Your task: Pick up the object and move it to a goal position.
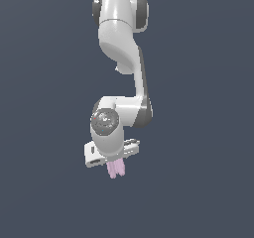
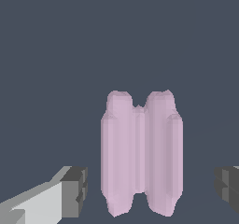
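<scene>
My claw (image 2: 149, 190) is spread wide, its dark grey pads (image 2: 77, 190) standing clear on either side of the small pale pink ridged block (image 2: 141, 153), two lobes joined by a groove. Neither pad touches it; there is visible gap on both flanks, so I am gripping nothing yet. In the exterior view the block (image 1: 115, 169) peeks out just below my white hand, between the fingers, against the flat dark grey tabletop (image 1: 198, 182).

Going left to right across the block: the pad left of it sits nearer than the pad on the far side, so I judge the block is off-centre between them. If I close now, the nearer pad may strike first and shove or twist the block. The ridged, rounded lobes could also let a pad slide off. Whether I am low enough, I cannot tell.
</scene>
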Robot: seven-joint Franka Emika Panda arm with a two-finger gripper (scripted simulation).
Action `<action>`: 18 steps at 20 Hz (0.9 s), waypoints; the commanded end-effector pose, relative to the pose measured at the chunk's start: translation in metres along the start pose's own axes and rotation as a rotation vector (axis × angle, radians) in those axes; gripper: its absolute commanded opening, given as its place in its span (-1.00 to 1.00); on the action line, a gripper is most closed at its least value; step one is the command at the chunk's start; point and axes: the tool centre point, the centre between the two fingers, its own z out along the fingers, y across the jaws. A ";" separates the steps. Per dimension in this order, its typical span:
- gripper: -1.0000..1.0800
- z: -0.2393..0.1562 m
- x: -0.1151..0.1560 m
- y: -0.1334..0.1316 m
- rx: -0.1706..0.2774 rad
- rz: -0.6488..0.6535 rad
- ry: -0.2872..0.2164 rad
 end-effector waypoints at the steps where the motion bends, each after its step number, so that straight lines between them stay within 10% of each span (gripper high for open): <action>1: 0.92 0.005 0.000 0.000 0.000 0.000 -0.001; 16: 0.92 0.049 0.000 0.000 0.000 -0.002 0.000; 17: -1.00 0.049 0.000 0.000 0.000 -0.002 0.000; 18: -1.00 0.049 0.000 0.000 0.000 -0.002 0.000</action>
